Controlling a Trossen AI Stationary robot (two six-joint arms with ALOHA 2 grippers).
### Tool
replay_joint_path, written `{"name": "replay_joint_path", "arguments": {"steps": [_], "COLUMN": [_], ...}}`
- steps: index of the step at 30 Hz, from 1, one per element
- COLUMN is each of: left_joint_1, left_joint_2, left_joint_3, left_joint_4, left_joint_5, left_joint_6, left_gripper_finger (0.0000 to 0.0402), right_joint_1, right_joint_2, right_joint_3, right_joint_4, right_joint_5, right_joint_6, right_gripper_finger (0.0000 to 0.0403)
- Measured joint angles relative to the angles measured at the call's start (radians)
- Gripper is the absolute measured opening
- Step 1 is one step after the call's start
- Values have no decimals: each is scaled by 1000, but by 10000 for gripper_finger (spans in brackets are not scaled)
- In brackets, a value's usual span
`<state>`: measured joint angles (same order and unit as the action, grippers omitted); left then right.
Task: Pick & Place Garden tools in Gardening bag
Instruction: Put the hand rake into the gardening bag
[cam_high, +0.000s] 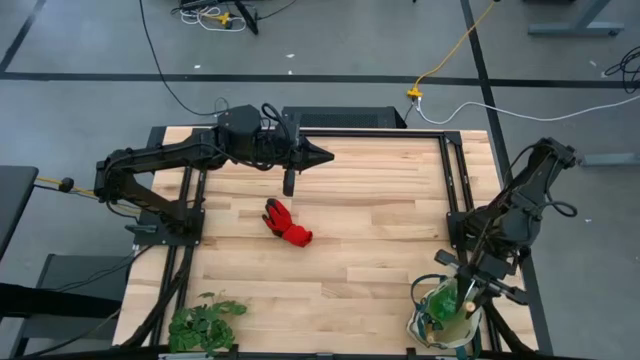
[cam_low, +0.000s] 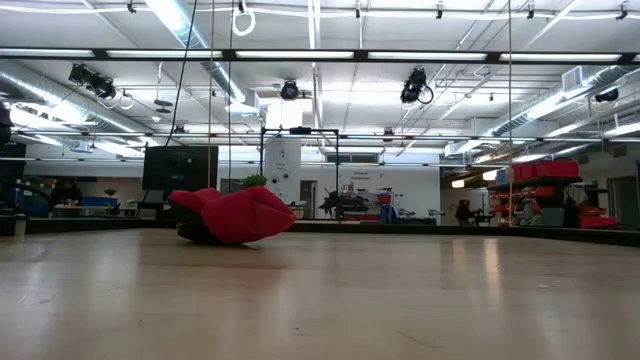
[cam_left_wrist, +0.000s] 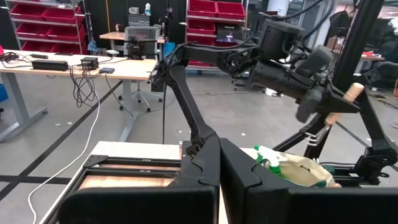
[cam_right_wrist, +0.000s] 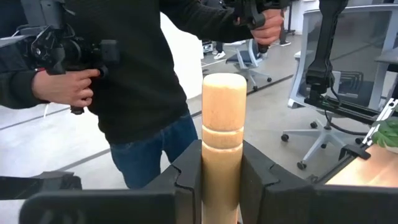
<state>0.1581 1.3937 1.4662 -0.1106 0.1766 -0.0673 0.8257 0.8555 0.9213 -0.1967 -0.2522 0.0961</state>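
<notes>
So the right gripper (cam_right_wrist: 221, 171) is clamped on a wooden handle (cam_right_wrist: 222, 124) of one of the garden tools, and in the high view it's sitting right over the gardening bag (cam_high: 447, 325) at the near right corner of the table (cam_high: 380, 200). I can't tell which tool it is since only the handle shows. The handle stands up straight between the fingers, so the working end should be pointing down into the bag.

What I'd worry about: the green spray bottle (cam_left_wrist: 273, 163) is already in there, so the tool could land on it or catch the rim and tip the soft bag over, especially this near the table edge. Letting go too high could bounce the tool out too.

The left gripper (cam_high: 318, 154) is pinched shut on nothing, hanging over the far middle of the table. The red glove (cam_high: 287, 224) lies on the wood just nearer than it, well apart from the bag, so that's a long carry across later. The leafy plant bunch (cam_high: 205, 322) at the near left corner isn't part of the job
</notes>
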Motion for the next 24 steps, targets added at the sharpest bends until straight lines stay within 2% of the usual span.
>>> {"name": "replay_joint_path", "arguments": {"steps": [12,20,24], "left_joint_1": [0,0,0], "left_joint_2": [0,0,0], "left_joint_3": [0,0,0], "left_joint_4": [-2,-22,-22], "left_joint_5": [0,0,0], "left_joint_6": [-27,-53,-53], "left_gripper_finger": [2,2,2], "right_joint_1": [1,1,1], "right_joint_2": [-98,-76,-54], "right_joint_3": [0,0,-53], "right_joint_4": [-130,-232,-186], "right_joint_5": [1,2,1], "right_joint_6": [-8,-45,-51], "right_gripper_finger": [63,64,64]}}
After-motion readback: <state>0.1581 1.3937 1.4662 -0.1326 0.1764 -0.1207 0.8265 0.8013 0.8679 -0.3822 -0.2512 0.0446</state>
